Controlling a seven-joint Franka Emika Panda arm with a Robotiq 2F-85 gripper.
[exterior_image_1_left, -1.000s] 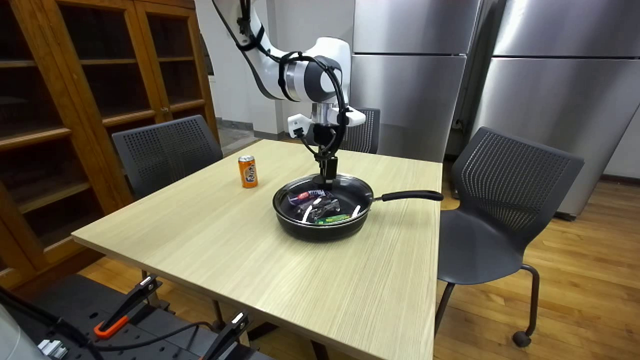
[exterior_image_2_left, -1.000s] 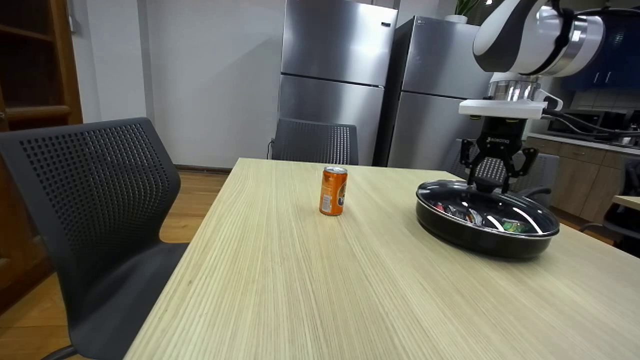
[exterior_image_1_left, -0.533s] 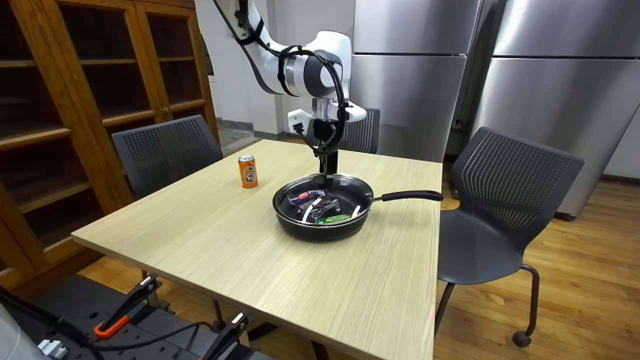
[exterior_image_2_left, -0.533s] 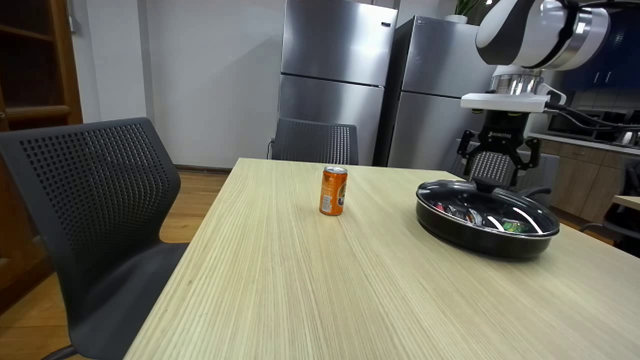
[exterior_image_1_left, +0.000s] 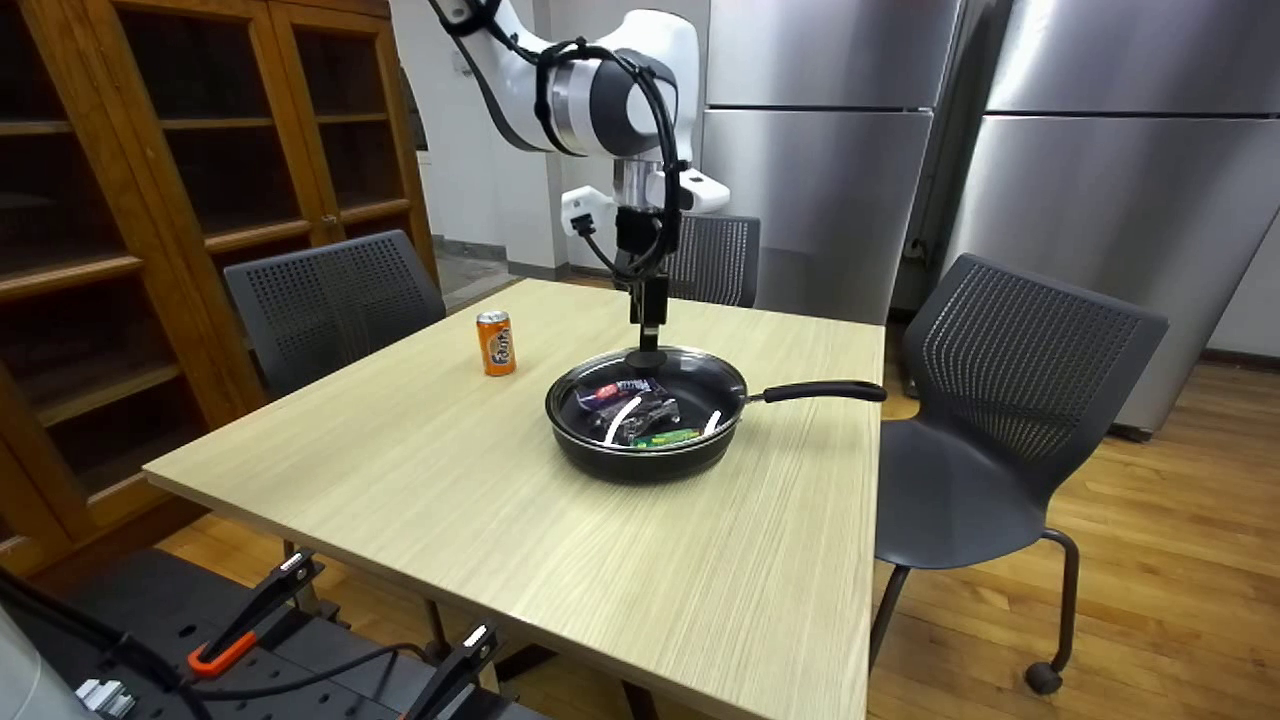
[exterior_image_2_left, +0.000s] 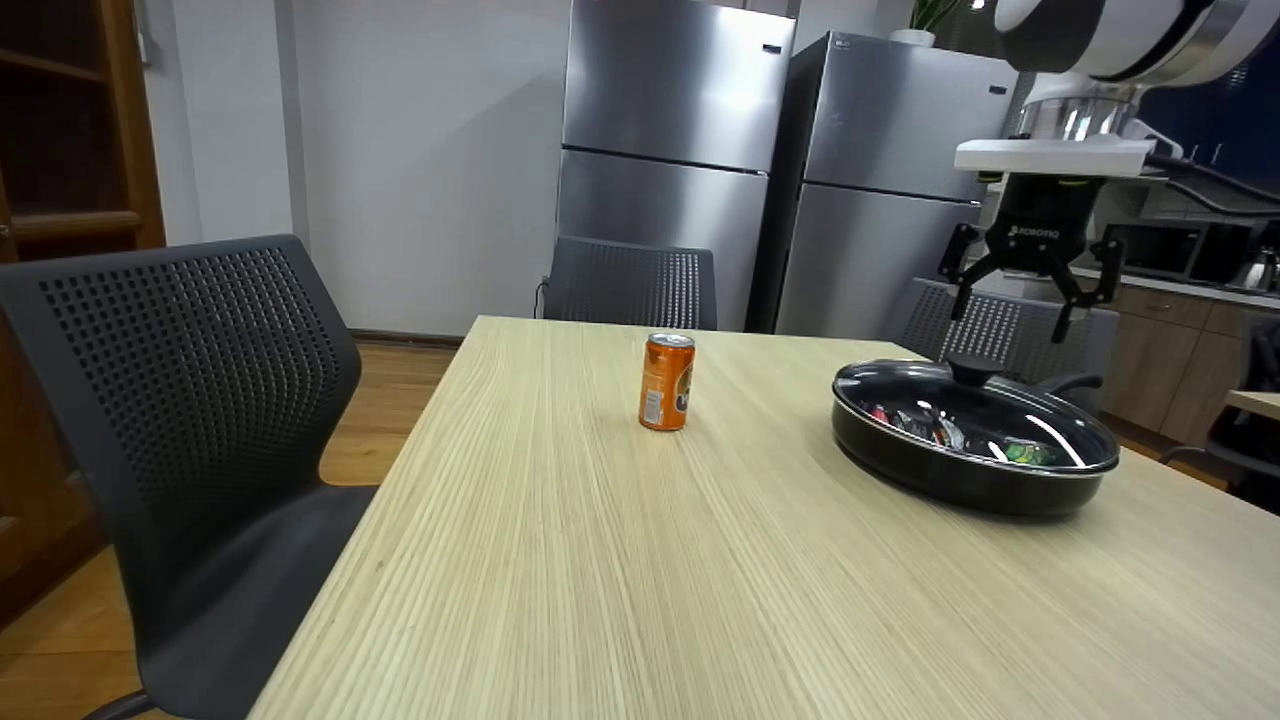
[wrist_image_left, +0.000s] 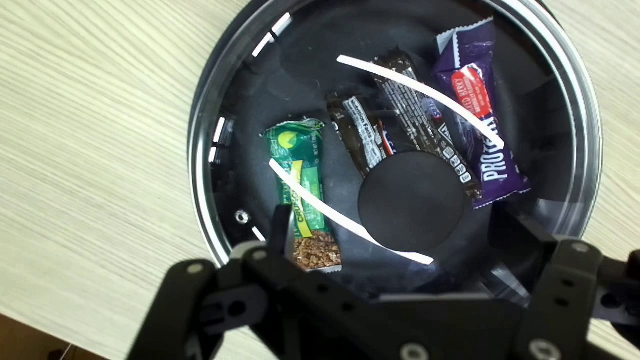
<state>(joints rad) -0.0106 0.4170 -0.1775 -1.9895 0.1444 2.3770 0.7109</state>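
Looks bright and fairly even around the black pan (exterior_image_1_left: 645, 463), lit from above, with faint, soft shadow on the table (exterior_image_1_left: 450, 470) at the pan's foot and deep gloom inside the glass-fronted cabinet (exterior_image_1_left: 145, 190) behind and left of the pan. Flares hard white on the lid (wrist_image_left: 410, 200) atop the pan, in two long curved streaks and short glints near the rim, and more hazily on a refrigerator (exterior_image_2_left: 675, 100) beyond it. Leans and stretches toward the edges, away from the pan, in both exterior views, and softens slightly on the gripper fingers (wrist_image_left: 280, 235) above it.
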